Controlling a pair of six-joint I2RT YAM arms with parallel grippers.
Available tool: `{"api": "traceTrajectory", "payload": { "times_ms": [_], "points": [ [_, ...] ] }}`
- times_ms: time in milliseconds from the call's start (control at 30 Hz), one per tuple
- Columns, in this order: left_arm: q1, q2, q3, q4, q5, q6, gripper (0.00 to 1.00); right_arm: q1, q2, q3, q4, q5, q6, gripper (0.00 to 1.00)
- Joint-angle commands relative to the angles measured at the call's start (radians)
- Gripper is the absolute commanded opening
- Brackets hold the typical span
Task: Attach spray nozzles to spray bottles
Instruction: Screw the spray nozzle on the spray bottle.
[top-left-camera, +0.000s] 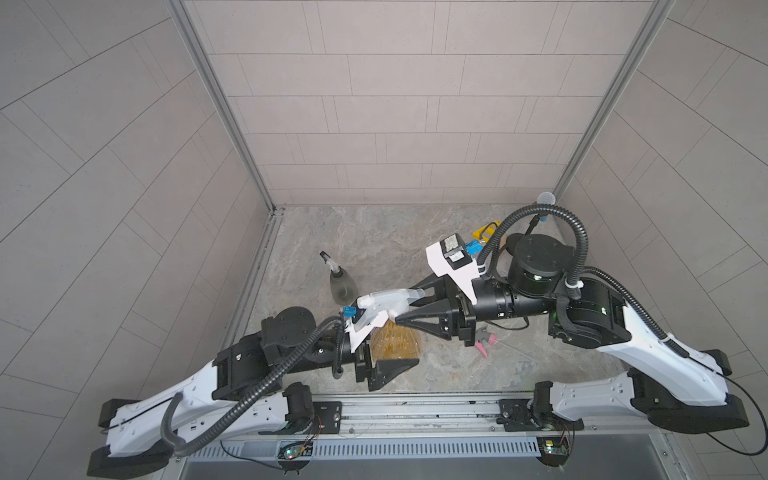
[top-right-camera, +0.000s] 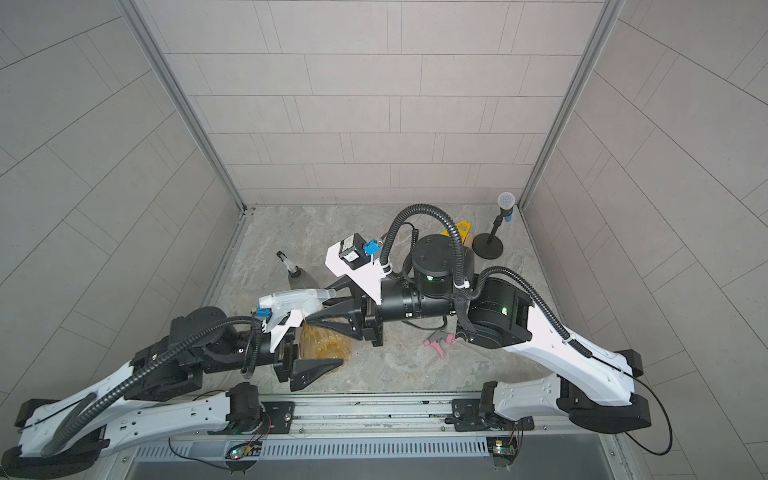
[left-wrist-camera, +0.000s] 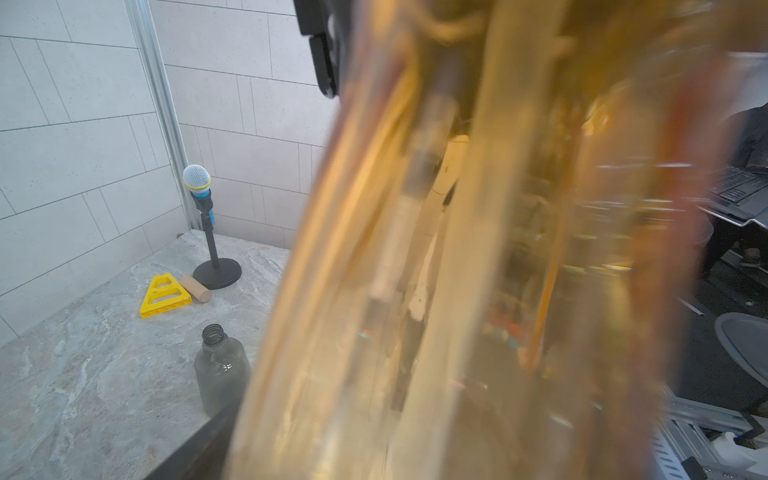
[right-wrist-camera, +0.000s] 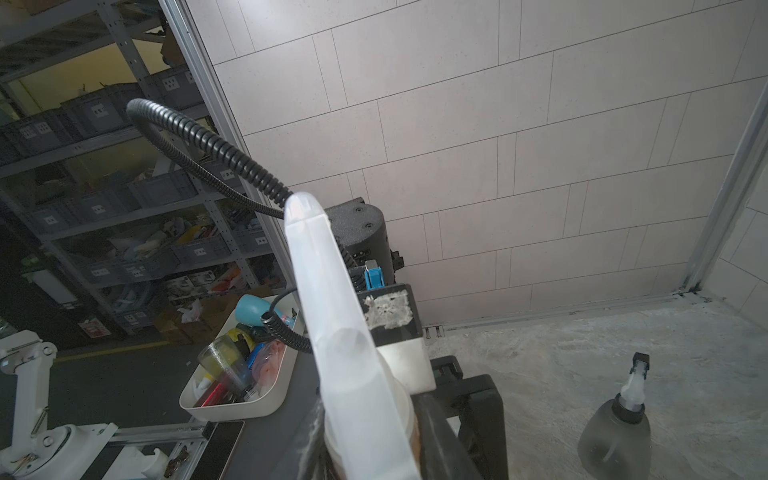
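Note:
My left gripper (top-left-camera: 388, 347) is shut on the belly of the amber bottle (top-left-camera: 395, 343), which fills the left wrist view (left-wrist-camera: 478, 249) as a blur. A translucent whitish nozzle (top-left-camera: 386, 302) sits on that bottle's neck, its dip tube (left-wrist-camera: 395, 249) inside. My right gripper (top-left-camera: 408, 304) reaches in from the right, its fingers pressed against the nozzle's collar (right-wrist-camera: 365, 415). A smoky grey bottle (top-left-camera: 343, 286) with a white-and-black nozzle (top-left-camera: 328, 259) stands behind. Another grey bottle (left-wrist-camera: 222, 374) stands open-necked. A grey-and-pink nozzle (top-left-camera: 484, 338) lies under the right arm.
A microphone stand (top-right-camera: 490, 245) is in the back right corner, with a yellow triangle block (left-wrist-camera: 164, 297) and a wooden cylinder (left-wrist-camera: 196, 289) beside it. A metal rail (top-left-camera: 415, 411) runs along the front edge. A white tray (right-wrist-camera: 232, 399) of clutter sits outside the enclosure.

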Motion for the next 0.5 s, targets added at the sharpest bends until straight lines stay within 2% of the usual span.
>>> {"api": "traceTrajectory", "payload": {
  "times_ms": [0,200,367,467],
  "points": [
    [0.006,0.002,0.021,0.047,-0.032,-0.002,0.0,0.025,-0.017,-0.025,0.004,0.063,-0.009,0.32],
    [0.006,0.019,0.031,0.037,-0.124,0.018,0.0,0.146,-0.019,-0.057,-0.026,0.314,-0.005,0.29],
    [0.006,0.029,0.039,0.046,-0.163,0.032,0.0,0.297,-0.002,-0.089,-0.043,0.648,0.007,0.29],
    [0.006,0.037,0.044,0.048,-0.176,0.038,0.0,0.355,0.006,-0.134,0.001,0.816,0.064,0.29]
  ]
}}
